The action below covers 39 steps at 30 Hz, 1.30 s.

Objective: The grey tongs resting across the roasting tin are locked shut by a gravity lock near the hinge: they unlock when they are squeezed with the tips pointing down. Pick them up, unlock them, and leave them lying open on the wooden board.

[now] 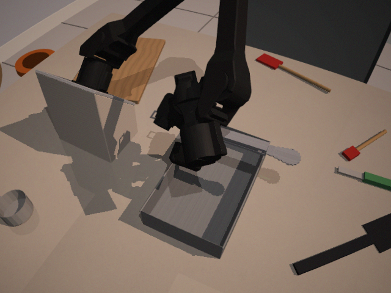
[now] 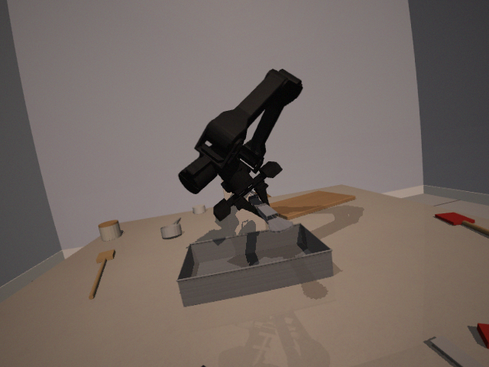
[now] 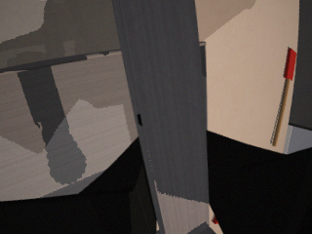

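Note:
The grey tongs [image 1: 285, 155] [image 2: 268, 212] [image 3: 163, 83] hang in the air above the roasting tin [image 1: 181, 234] [image 2: 257, 280]. Their scalloped tips point to the right in the top view, and their hinge end with a wire ring points left. The arms look closed together; the lock itself cannot be made out. My gripper [image 2: 262, 208] [image 3: 167, 136] is shut on the tongs, one finger on each side; in the top view its own body hides the fingers. The wooden board [image 1: 152, 57] [image 2: 315, 199] lies flat beyond the tin, with nothing on it.
An upright grey panel [image 1: 79, 116] stands left of the tin, near the tongs' hinge end and the board. A metal cup [image 1: 15, 208] is at the left. Red-headed spatulas [image 1: 269, 61] [image 1: 350, 153], a green-handled tool [image 1: 377, 180] and a black turner [image 1: 334, 253] lie at the right.

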Available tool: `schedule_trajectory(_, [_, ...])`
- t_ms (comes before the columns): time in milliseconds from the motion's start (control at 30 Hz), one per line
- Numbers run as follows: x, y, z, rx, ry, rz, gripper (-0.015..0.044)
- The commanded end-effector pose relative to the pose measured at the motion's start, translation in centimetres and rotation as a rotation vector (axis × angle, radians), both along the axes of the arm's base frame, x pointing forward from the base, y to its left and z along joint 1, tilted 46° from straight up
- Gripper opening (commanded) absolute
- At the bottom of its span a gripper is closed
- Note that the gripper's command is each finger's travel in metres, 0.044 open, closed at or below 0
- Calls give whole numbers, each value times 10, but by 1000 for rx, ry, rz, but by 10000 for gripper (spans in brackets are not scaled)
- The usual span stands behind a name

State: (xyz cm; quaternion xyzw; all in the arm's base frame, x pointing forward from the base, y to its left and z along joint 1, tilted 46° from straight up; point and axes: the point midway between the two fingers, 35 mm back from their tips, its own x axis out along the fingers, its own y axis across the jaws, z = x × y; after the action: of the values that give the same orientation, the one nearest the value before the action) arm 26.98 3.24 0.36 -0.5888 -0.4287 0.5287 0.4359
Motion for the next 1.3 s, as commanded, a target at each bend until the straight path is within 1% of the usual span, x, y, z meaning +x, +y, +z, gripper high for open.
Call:
schedule_trajectory(0, [-1,0,1,-14,-1,10,-150])
schedule_trajectory(533, [-13,8,0,-254,30,61,-150])
schedule_trajectory(1033, [-10,7,0,-496,30,-15,-150])
schedule_trajectory(1267, [-9,6,1,-518,28,-30,-150])
